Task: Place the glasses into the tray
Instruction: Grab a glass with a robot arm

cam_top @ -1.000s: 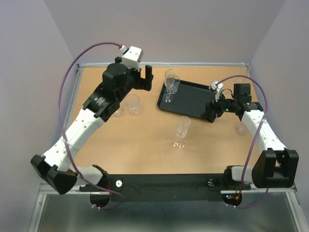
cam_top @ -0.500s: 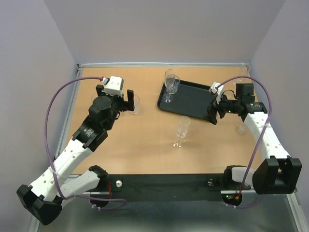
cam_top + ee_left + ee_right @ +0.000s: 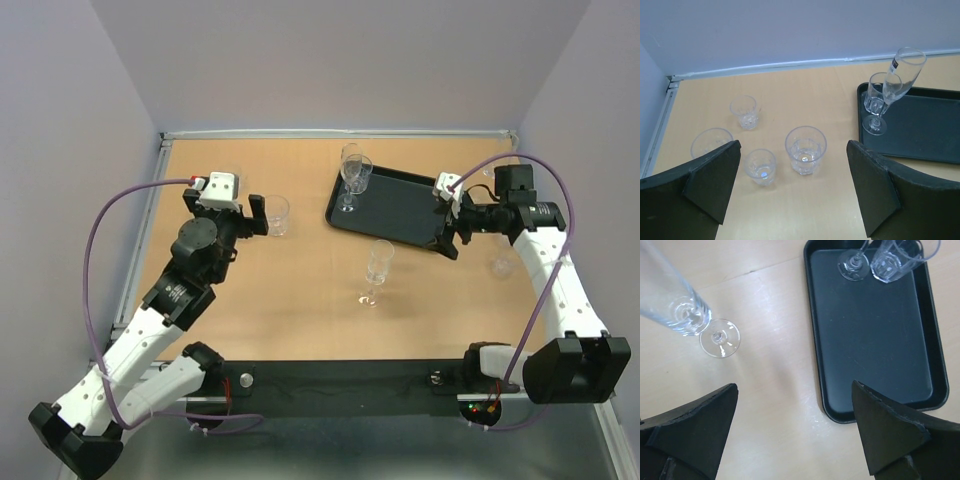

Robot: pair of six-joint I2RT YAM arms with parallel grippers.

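The black tray point(image 3: 400, 210) lies at the back right and holds a tall flute point(image 3: 901, 75) and a shorter stemless glass point(image 3: 874, 102) in its far left corner. A second flute point(image 3: 377, 270) stands on the table in front of the tray. Several clear tumblers stand at the back left; the largest one point(image 3: 805, 150) is just ahead of my left gripper point(image 3: 793, 148), which is open and empty. My right gripper point(image 3: 794, 386) hangs open and empty over the tray's near corner point(image 3: 840, 415), with the table flute point(image 3: 677, 307) off to its left.
Another glass point(image 3: 500, 262) stands on the table right of the tray, beside my right arm. Low walls enclose the table on the left, back and right. Smaller tumblers point(image 3: 760, 166) point(image 3: 745, 111) point(image 3: 710, 142) cluster near the left wall.
My left arm has swung back from the tray's far left corner to the left and now faces the tumblers. The right gripper has risen slightly over the tray's edge.
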